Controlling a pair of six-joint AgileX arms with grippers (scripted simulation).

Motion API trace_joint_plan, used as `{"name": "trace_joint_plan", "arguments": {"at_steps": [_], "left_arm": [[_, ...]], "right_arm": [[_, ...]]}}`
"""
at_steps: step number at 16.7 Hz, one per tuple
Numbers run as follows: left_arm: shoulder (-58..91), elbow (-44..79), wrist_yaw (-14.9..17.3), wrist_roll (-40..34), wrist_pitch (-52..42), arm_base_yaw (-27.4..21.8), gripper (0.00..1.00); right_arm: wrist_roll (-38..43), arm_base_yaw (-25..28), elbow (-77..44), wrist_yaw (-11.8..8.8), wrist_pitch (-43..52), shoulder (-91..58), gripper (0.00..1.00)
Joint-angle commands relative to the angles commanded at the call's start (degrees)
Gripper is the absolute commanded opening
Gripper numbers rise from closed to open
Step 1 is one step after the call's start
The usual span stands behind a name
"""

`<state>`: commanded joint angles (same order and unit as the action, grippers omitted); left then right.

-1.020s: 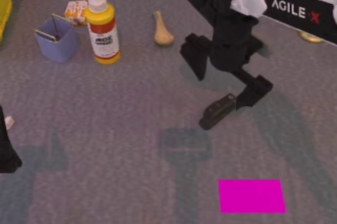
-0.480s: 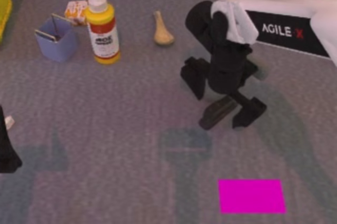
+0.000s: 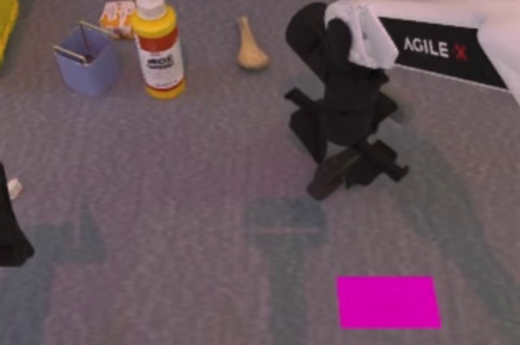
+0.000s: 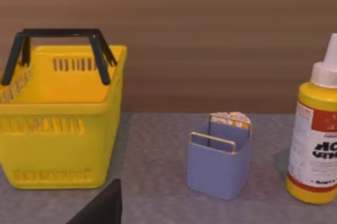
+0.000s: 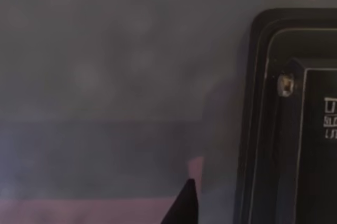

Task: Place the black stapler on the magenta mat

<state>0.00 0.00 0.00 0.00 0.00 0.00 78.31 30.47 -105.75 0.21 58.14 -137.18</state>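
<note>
The black stapler (image 3: 335, 173) lies slanted on the grey table, right of centre. My right gripper (image 3: 346, 155) is low over its far end, open, with one finger on each side of the stapler. In the right wrist view the stapler (image 5: 289, 124) fills one side, and a dark fingertip (image 5: 182, 207) stands apart from its edge. The magenta mat (image 3: 388, 302) lies flat near the front edge, nearer than the stapler and slightly to the right, with nothing on it. My left gripper (image 3: 10, 235) is parked at the table's left edge.
At the back left stand a yellow bottle (image 3: 158, 40), a lilac cup (image 3: 86, 59) and a small orange box (image 3: 119, 17). A tan wooden piece (image 3: 250, 46) lies behind the stapler. A yellow basket (image 4: 58, 118) sits at the far left corner.
My right gripper has come down over the stapler, and its fingers have drawn closer together around it. The stapler has not moved. The left arm is still.
</note>
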Motion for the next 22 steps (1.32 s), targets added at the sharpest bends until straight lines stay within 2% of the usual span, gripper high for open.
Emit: {"name": "trace_joint_plan", "arguments": {"at_steps": [5,6,16,22], "left_arm": [[0.0,0.0,0.0,0.0,0.0,0.0,1.00],[0.0,0.0,0.0,0.0,0.0,0.0,1.00],[0.0,0.0,0.0,0.0,0.0,0.0,1.00],[0.0,0.0,0.0,0.0,0.0,0.0,1.00]], "right_arm": [[0.0,0.0,0.0,0.0,0.0,0.0,0.02],[0.0,0.0,0.0,0.0,0.0,0.0,0.00],[0.1,-0.1,-0.9,0.0,1.0,0.2,0.00],[0.1,0.2,-11.9,-0.1,15.4,2.5,0.00]]}}
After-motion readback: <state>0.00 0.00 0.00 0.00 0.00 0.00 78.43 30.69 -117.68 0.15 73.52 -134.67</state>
